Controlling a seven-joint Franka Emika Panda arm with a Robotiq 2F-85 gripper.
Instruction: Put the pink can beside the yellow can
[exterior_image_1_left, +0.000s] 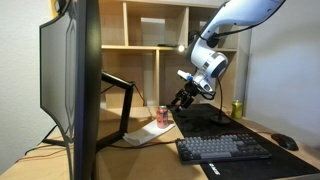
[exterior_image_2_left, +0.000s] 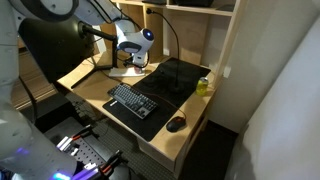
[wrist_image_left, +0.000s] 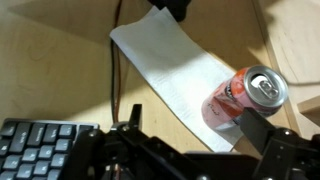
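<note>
The pink can stands upright on a white sheet of paper in the wrist view, just inside my right finger. It also shows in an exterior view next to the monitor stand. My gripper is open and hangs just above and beside the can, not closed on it; it shows in both exterior views. The yellow can stands apart at the far side of the desk by the wooden shelf wall.
A large monitor on an arm stands close beside the pink can. A black keyboard lies on a dark desk mat, with a mouse near it. A wooden shelf stands behind.
</note>
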